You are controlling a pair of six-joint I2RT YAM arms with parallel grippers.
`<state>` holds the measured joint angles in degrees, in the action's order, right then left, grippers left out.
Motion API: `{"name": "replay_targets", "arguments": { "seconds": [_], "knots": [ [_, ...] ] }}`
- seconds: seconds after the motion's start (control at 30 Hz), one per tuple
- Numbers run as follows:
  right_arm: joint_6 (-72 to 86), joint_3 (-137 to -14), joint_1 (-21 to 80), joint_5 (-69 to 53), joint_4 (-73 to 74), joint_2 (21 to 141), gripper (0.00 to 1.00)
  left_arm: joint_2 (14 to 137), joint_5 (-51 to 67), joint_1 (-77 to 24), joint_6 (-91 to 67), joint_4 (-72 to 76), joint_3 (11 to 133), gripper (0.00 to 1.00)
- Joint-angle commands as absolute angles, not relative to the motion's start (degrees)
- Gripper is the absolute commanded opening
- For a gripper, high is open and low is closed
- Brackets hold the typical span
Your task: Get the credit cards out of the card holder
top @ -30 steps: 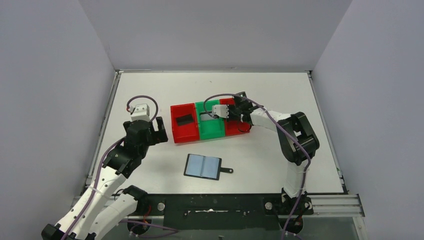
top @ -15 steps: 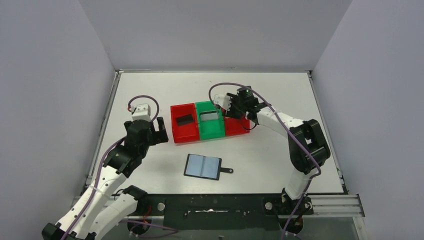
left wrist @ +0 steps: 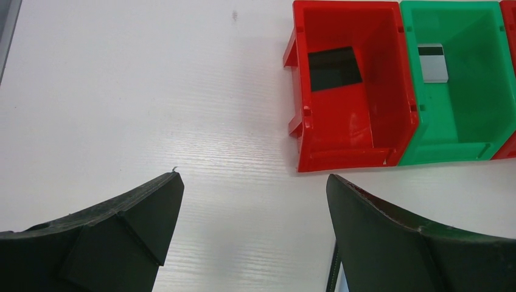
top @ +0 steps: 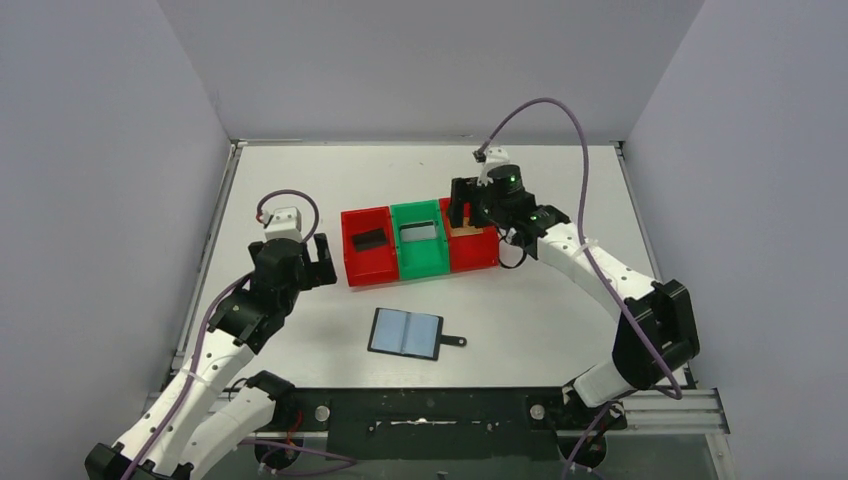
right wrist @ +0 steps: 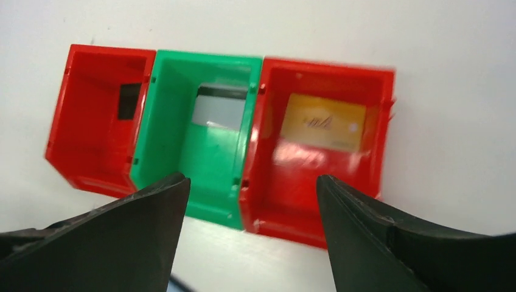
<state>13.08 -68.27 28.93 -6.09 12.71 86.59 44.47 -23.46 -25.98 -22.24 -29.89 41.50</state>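
Top view, 12 o'clock = far edge of the white table (top: 300, 180).

The flat black bifold card holder (top: 405, 333) is lying open on the table near the 6 o'clock edge. Its blue-grey pockets are facing up and its snap tab (top: 456, 341) is pointing to 3 o'clock. Both arms are staying well apart from it.

Three open bins are sitting in a touching row at its 12 o'clock. A red plastic bin (top: 347, 255) is at the 9 o'clock end, a green plastic bin (top: 421, 264) is in the middle, and a second red plastic bin (top: 478, 256) is at the 3 o'clock end.

- The thin black credit card (left wrist: 334, 69) is lying inside the first red bin.
- The silver-grey credit card (right wrist: 219, 111) is lying inside the green one.
- The orange-gold credit card (right wrist: 322, 121) is lying inside the second red one.

The left gripper (left wrist: 254, 178) is hovering at 9 o'clock of the row, fingers spread wide with nothing between them.

The right gripper (right wrist: 251, 179) is hanging over the 12 o'clock end of the second red bin. Its fingers are parted and empty, clear of the orange-gold card below.
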Motion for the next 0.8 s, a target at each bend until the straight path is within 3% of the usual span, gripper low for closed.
{"name": "replay_targets", "arguments": {
  "seconds": [0.0, 0.17, 0.3, 0.47, 0.77],
  "knots": [
    [43.35, -61.74, 38.0, 1.37, 15.84, 83.22, 0.79, 44.29, -26.49, -25.19, -22.73, -27.72, 42.54, 0.9],
    [58.02, -62.02, 54.96, 25.19, 21.49, 84.89, 0.82, 44.03, -29.87, -24.83, -24.23, -28.61, 42.94, 0.9],
    [65.56, -68.79, 65.6, 34.89, 28.61, 92.42, 0.87, 43.52, -31.83, -24.32, -25.15, -28.87, 42.94, 0.9],
    [69.27, -75.11, 71.19, 36.52, 35.16, 100.28, 0.9, 43.1, -33.15, -23.93, -25.77, -29.19, 42.96, 0.9],
    [68.37, -72.74, 71.23, 28.35, 27.85, 102.74, 0.87, 40.72, -36.15, -22.78, -26.63, -28.88, 42.37, 0.91]
  ]
}}
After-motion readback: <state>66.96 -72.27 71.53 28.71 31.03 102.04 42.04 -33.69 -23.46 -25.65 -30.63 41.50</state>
